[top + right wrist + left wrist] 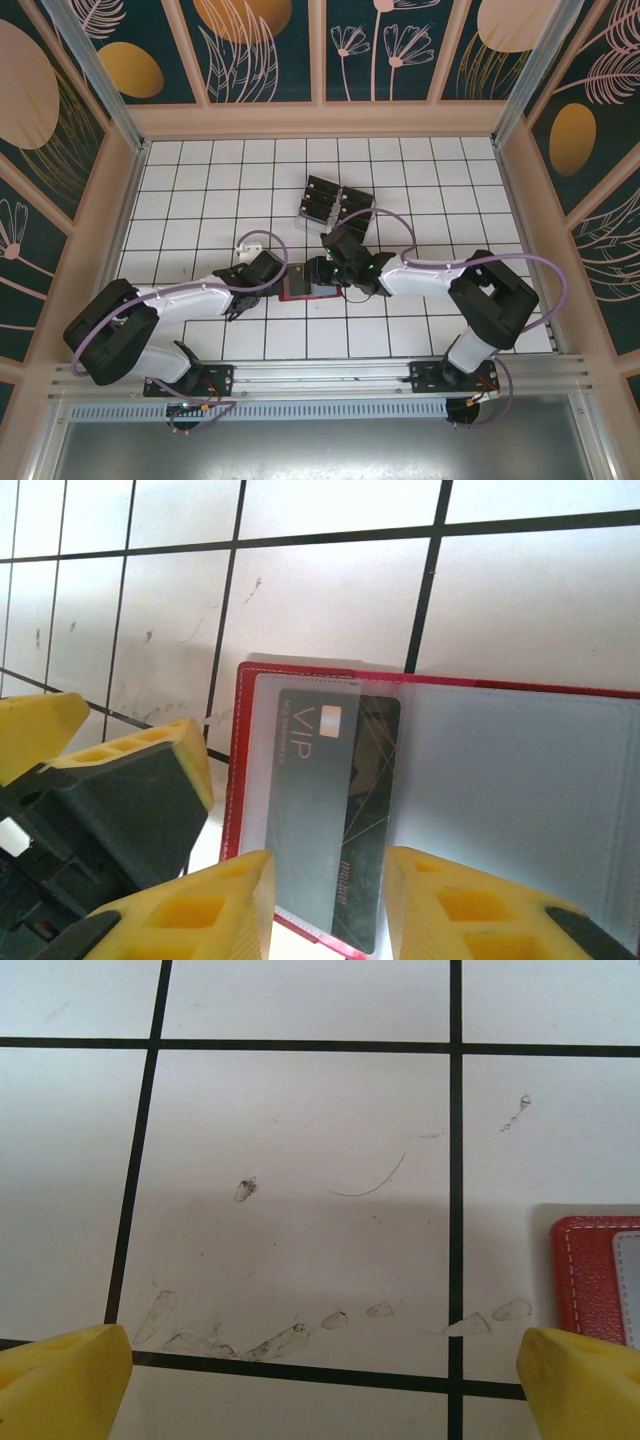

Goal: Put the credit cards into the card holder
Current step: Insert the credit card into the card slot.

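The left tool (pixel 320 1375) hangs low over the white tiled desk (pixel 300 1120). Its yellow fingers (pixel 65 1375) are spread wide with nothing between them. Just to its right, the red card holder (pixel 240 780) lies open on the desk, near the front middle. One black credit card (pixel 335 800) sits in its left clear pocket. The right tool (pixel 328 905) is at the holder by that card's right edge with its fingers partly apart; whether they press the card I cannot tell. Farther back stands a clear rack (pixel 338 203) with dark cards.
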`<state>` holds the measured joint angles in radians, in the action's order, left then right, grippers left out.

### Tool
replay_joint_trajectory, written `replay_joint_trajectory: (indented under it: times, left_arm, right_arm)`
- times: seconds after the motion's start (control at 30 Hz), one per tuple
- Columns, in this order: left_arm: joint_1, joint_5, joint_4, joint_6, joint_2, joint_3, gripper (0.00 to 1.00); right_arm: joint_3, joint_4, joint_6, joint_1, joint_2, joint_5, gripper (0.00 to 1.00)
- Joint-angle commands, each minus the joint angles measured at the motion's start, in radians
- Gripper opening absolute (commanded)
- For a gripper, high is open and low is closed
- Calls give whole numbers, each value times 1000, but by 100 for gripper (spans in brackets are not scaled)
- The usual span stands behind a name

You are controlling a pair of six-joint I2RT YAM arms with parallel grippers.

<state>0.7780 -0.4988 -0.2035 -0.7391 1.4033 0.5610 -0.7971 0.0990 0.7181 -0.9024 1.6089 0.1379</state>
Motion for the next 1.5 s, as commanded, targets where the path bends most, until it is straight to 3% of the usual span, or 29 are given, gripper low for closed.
replay_joint_trajectory:
  times: [0.0, 1.47]
  left_arm:
    - [4, -21, -43, -25, -2, -12, 99]
    - [4, 33, 43, -31, 76, -50, 99]
  right_arm:
    - [-18, -24, -27, 5, 21, -17, 32]
    - [-109, 21, -19, -17, 185, 54, 24]
